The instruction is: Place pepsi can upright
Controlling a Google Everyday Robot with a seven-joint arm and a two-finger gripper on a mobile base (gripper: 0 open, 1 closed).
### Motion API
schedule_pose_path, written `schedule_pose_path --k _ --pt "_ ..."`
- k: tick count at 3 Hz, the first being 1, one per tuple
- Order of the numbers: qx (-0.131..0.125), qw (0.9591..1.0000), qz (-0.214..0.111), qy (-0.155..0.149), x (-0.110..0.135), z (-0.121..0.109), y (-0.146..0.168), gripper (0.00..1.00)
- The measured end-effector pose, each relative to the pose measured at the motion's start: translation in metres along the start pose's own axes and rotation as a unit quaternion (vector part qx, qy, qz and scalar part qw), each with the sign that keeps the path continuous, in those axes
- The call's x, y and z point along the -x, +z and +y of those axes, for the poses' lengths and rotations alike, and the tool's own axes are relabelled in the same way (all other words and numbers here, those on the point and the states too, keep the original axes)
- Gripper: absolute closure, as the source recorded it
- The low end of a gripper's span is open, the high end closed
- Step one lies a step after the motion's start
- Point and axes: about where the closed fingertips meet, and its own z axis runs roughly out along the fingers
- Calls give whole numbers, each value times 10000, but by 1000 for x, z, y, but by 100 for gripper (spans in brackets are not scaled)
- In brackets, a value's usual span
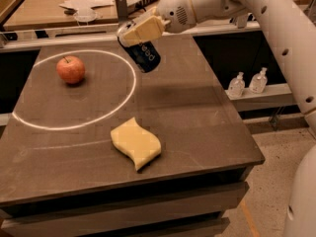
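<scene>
Reaching in from the upper right, the white robot arm [276, 28] spans the far side of a dark brown table [197, 117], which fills most of the view. A second, lighter wooden table [44, 9] stands behind it, with papers and small clutter on top. A thin white circle [134, 80] is marked on the left half of the dark table.

Near the front edge, just outside the circle, a wavy-edged yellow sponge [136, 143] lies flat. A red apple [70, 69] sits stem-up inside the circle, toward its far left.

The gripper [132, 33] hangs above the far right rim of the circle, its tan fingers [145, 28] pinching the upper end of the pepsi can [144, 57]. The can is off the table surface and tilted, its silver top end up and to the left at the fingers, its dark blue body with white lettering slanting down to the right.

Beyond the table's right edge, two small clear pump bottles [237, 85] stand side by side on a pale ledge [281, 92].
</scene>
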Motion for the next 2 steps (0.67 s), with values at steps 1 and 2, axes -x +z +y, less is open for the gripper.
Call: schedule_pose_path --k 1,2 --pt "131 9997 -207 -56 -25 3 -2 100" --pt "314 9979 -556 -54 -47 5 -3 100"
